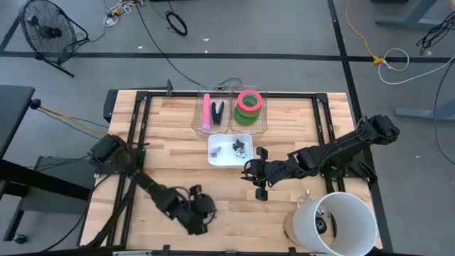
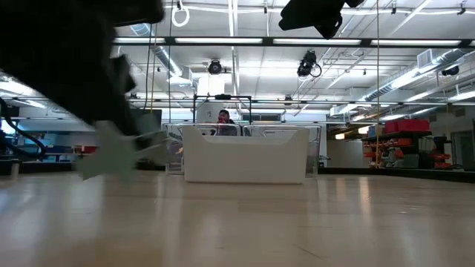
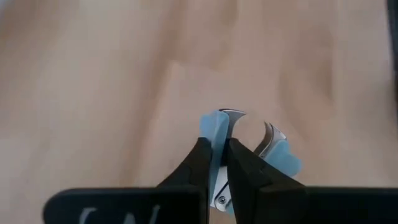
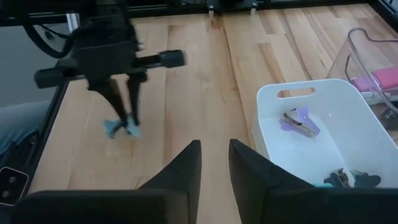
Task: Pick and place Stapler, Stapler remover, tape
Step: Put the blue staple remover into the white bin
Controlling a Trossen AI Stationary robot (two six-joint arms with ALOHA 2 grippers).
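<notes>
Clamped between the left gripper's (image 3: 217,163) dark fingers, a light blue staple remover (image 3: 245,149) hangs just above bare butcher-block tabletop (image 1: 170,153) near the front edge, with open wood all around it. Across the table, the right gripper (image 1: 257,176) hovers beside a white bin (image 4: 323,99), its fingers parted slightly and holding nothing. That bin holds a purple staple remover (image 4: 300,122) and darker ones. Behind it, a clear tray (image 1: 231,110) carries stacked tape rolls (image 1: 249,105) and a pink stapler (image 1: 207,112). Grey floor, cables and a fan (image 1: 44,28) surround the table.
</notes>
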